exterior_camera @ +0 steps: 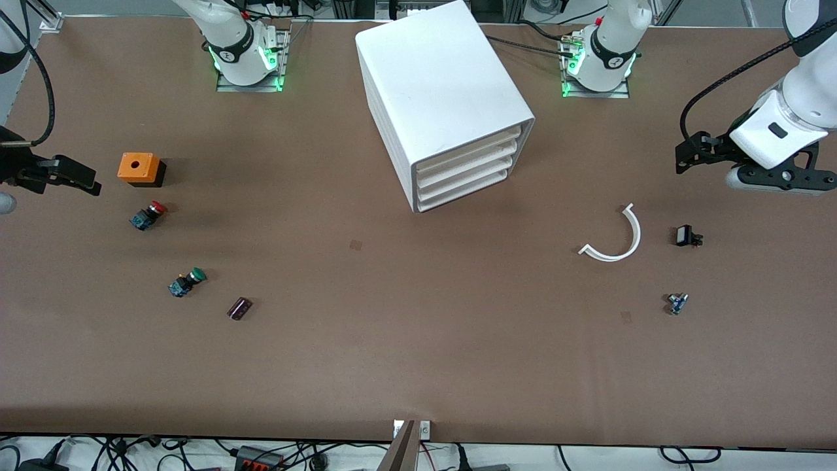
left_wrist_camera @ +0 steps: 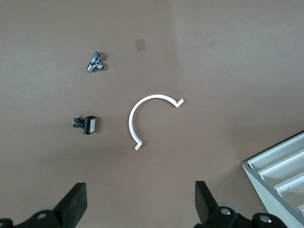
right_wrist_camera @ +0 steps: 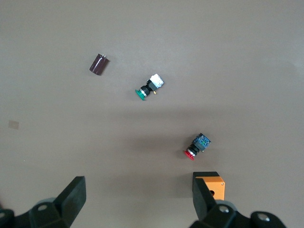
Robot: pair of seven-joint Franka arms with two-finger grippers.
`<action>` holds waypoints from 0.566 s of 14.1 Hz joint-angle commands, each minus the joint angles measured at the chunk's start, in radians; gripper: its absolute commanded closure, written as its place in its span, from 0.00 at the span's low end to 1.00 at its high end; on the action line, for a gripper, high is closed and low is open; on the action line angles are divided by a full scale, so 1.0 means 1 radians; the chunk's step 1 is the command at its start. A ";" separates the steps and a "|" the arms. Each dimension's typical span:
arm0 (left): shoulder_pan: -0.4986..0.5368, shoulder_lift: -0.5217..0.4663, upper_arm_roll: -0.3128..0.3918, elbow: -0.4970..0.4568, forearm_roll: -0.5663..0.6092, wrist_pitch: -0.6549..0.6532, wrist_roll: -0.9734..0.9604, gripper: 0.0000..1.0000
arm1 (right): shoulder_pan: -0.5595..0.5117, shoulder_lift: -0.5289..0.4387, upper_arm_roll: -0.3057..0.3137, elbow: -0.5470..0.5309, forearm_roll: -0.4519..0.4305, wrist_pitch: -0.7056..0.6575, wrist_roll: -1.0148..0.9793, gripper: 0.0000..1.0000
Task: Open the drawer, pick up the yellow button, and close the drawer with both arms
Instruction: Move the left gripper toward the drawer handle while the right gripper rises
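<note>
Four shallow white drawer fronts (exterior_camera: 465,165) counted in the cabinet (exterior_camera: 444,85), stacked one above another, all pushed home. Saw no yellow-orange button anywhere on the table; judged to lie inside one of them, cannot tell which. Task therefore at its opening step, nothing yet touched.

Found the cabinet standing askew, its front turned toward the left arm's end of the table and toward the front camera. Found the left gripper (exterior_camera: 694,152) up over the table well off from the cabinet at that end, fingers spread wide, grasping nothing. Found the right gripper (exterior_camera: 68,175) well off from the cabinet toward the right arm's end, likewise released and empty.

Recommend:
- Approach the chosen front with the left gripper, better placed before it.
- Hook the lip squarely and pull along the cabinet's skewed line, not along the table edge.
- Steady the cabinet's top with the right arm; expect a light box to slide otherwise.
- Pull slowly and stop short of full travel.

Noted in front of the cabinet a white curved strip (exterior_camera: 614,239), a black switch (exterior_camera: 686,236) and a metal fitting (exterior_camera: 677,303). Noted toward the right arm's end from the cabinet an orange box (exterior_camera: 137,168), a red-capped button (exterior_camera: 148,215), a green-capped button (exterior_camera: 187,282) and a dark cylinder (exterior_camera: 239,308); leave both of those buttons alone.
</note>
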 commanded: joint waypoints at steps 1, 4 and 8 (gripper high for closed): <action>-0.001 0.000 0.000 0.016 -0.015 -0.018 0.006 0.00 | -0.001 -0.019 0.008 -0.026 -0.011 0.012 -0.004 0.00; -0.001 0.000 0.000 0.016 -0.015 -0.018 0.000 0.00 | -0.001 -0.019 0.008 -0.025 -0.011 0.009 -0.004 0.00; -0.013 0.012 -0.005 0.016 -0.004 -0.021 -0.003 0.00 | 0.055 -0.005 0.008 -0.023 -0.001 0.006 0.008 0.00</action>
